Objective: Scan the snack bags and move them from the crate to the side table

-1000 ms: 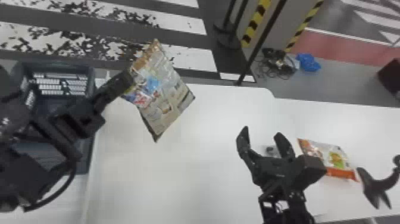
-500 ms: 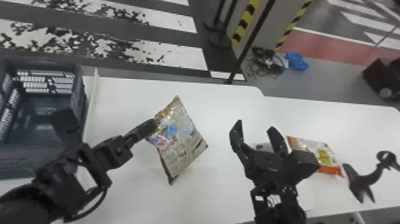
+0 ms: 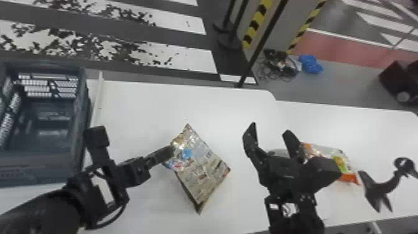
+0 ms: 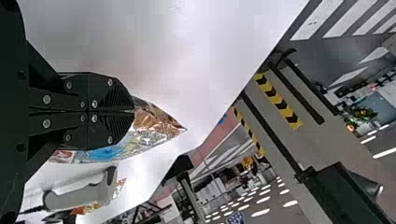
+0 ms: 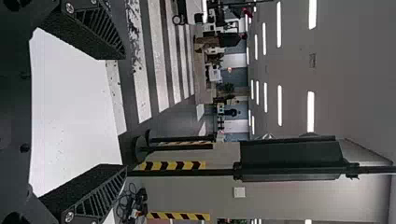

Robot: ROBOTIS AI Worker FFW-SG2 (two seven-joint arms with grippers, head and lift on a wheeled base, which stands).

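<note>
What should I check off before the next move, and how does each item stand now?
1. Left gripper shut on the silver bag: ok, jaws together on one end.
2. Held bag out of the crate: ok, it is to the crate's right.
3. Right gripper open: ok, jaws apart.
4. Scanner in the right gripper: not ok, it lies on the white table near the orange-and-white bag.
5. Barcode on the held bag facing the scanner: cannot tell, no code can be made out.
6. Held bag lifted off the table: cannot tell.
</note>
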